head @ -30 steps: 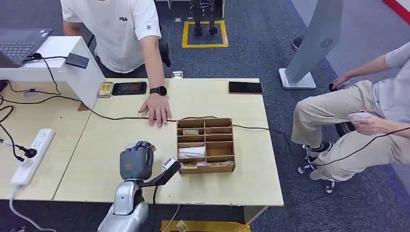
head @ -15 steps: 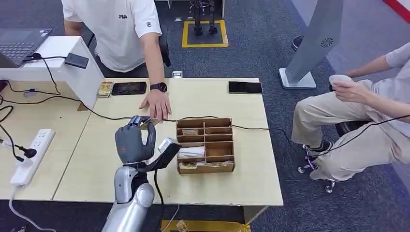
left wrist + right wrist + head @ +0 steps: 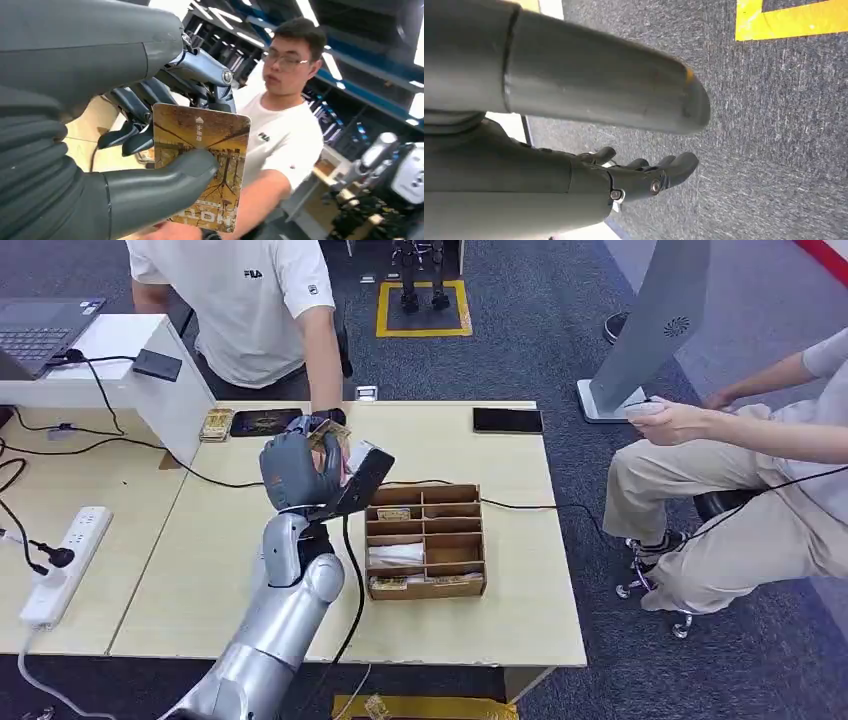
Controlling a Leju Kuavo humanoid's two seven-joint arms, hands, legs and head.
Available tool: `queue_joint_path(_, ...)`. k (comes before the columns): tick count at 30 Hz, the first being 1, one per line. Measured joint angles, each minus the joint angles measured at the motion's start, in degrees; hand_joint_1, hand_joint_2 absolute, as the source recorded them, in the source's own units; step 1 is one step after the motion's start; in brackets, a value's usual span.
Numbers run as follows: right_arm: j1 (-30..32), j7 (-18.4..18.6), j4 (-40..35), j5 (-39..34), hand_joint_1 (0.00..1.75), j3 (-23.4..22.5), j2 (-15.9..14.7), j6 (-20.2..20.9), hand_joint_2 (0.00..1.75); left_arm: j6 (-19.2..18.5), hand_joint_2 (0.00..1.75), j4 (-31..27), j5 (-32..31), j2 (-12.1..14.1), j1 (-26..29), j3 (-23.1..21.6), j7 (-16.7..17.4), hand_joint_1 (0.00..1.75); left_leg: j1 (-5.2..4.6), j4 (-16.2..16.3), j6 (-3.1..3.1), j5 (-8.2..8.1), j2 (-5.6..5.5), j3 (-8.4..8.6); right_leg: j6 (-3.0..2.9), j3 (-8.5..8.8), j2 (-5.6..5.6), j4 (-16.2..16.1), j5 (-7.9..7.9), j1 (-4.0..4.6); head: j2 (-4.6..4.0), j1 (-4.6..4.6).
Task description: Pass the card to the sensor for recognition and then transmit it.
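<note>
My left hand [image 3: 298, 472] is raised over the far middle of the wooden table [image 3: 500, 610]. It pinches a brown-gold printed card [image 3: 331, 439] upright. In the left wrist view the thumb [image 3: 155, 187] presses the card [image 3: 207, 150] against the dark fingers behind it. A person in a white T-shirt [image 3: 250, 310] sits just beyond the table, with one forearm reaching down right behind my hand. Two dark flat devices lie along the far edge, one [image 3: 267, 422] close to the card and one [image 3: 508, 421] further right. My right hand [image 3: 644, 175] hangs over grey carpet, holding nothing, its fingers loosely apart.
A cardboard organiser [image 3: 425, 540] holding several cards sits right of my left arm. A black cable [image 3: 520, 505] runs across the table. At the left are a white stand [image 3: 140, 380], a laptop [image 3: 40, 330] and a power strip [image 3: 68, 560]. A seated person [image 3: 740, 470] is at the right.
My left hand has risen from the table's near side and moved away toward the person in the white T-shirt, carrying the card. The hand of the person at the right has shifted left.
</note>
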Motion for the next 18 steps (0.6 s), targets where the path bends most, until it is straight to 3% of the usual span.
queue_joint_path(3,0.03,0.04,0.17,-0.79,0.0,0.35,0.0,-0.07,0.0,0.0,1.75,3.34,-0.44,0.7,-2.42,0.02,2.34,1.75,0.0,0.0,0.0,-0.01,-0.01,-0.02,0.0,0.0,-0.01,0.0,-0.01,0.0,0.0,0.0)
queue_joint_path(7,0.38,0.24,0.48,-0.94,0.0,0.57,0.02,-0.44,0.0,0.02,1.75,5.89,-0.31,1.53,-4.2,1.55,2.66,1.75,0.01,-0.01,-0.01,-0.02,-0.01,-0.05,0.0,-0.03,-0.01,0.0,-0.02,0.01,0.0,0.0)
queue_joint_path(18,1.09,0.81,0.83,-1.75,0.0,0.98,0.02,-1.09,0.0,0.02,1.75,7.65,-0.63,1.86,-4.96,13.75,-0.44,1.75,0.01,-0.01,-0.01,-0.01,-0.01,-0.06,0.0,-0.04,0.01,0.0,-0.01,0.0,0.0,0.02)
